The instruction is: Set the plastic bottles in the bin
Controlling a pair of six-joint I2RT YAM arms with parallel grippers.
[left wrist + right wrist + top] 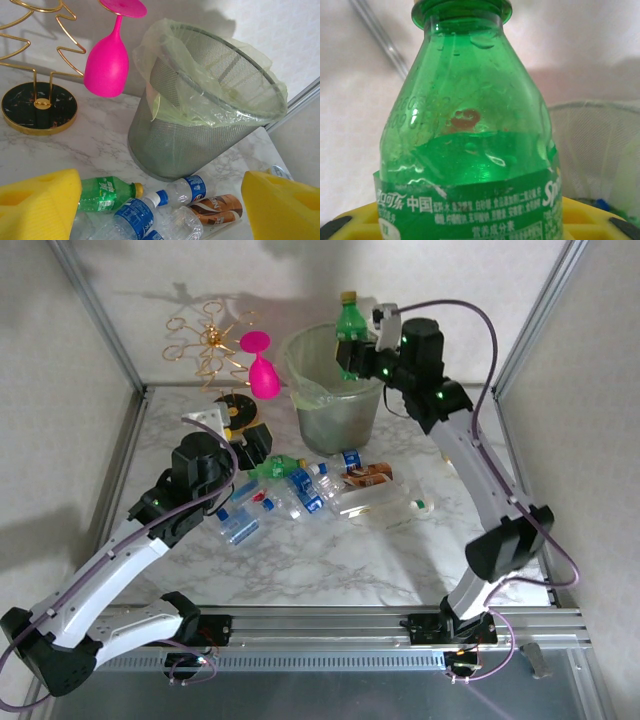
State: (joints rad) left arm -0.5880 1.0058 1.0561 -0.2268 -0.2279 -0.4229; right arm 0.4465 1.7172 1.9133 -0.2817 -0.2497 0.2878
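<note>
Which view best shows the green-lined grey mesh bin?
Left wrist: the whole green-lined grey mesh bin, rim to base. Top external shows it partly behind the right arm; right wrist catches a slice of its rim.

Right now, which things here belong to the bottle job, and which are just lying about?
Job:
green bottle, held up near the bin
bin
pile of loose bottles

Lying about:
pink goblet
gold wire stand

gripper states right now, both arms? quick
Left gripper: open, holding nothing.
Right gripper: closed on a green bottle.
</note>
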